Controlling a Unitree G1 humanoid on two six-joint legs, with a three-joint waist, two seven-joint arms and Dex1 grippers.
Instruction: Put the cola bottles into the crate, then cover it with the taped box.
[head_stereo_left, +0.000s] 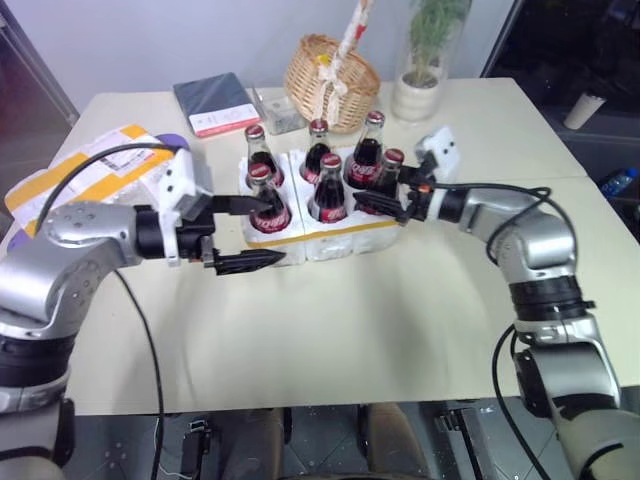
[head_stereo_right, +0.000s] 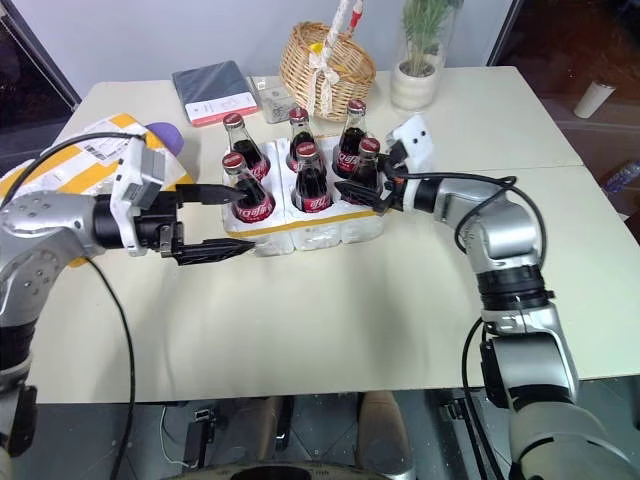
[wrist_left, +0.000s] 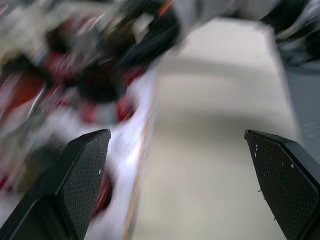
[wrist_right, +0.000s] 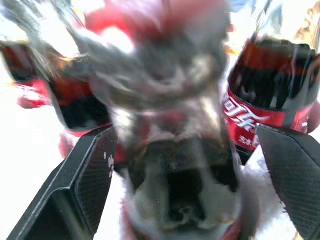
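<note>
- The table (head_stereo_left: 400, 300) carries everything; its bare near half lies below both grippers.
- The taped box (head_stereo_left: 80, 170) lies at the table's left edge, behind the left arm and well apart from its fingers.
- The crate (head_stereo_left: 330, 240) stands mid-table between the two grippers, with a yellow band along its near side.
- The basket (head_stereo_left: 325, 70) sits beyond the crate, well past both sets of fingers; a dark notebook (head_stereo_left: 215, 103) lies to its left and a potted plant (head_stereo_left: 425, 60) to its right.
- The left gripper (head_stereo_left: 250, 232) points at the crate's left end, fingers spread wide and holding nothing; the upper finger reaches across the front-left bottle (head_stereo_left: 265, 200), the lower one lies along the crate's near left corner.
- The right gripper (head_stereo_left: 385, 200) comes in from the crate's right end, fingers spread wide; the front-right bottle (head_stereo_right: 365, 170) stands in its well between them, whether a finger touches the glass I cannot tell.
- All six bottles stand upright in the crate; the middle-front one (head_stereo_left: 328, 190) stands between the two grippers.
</note>
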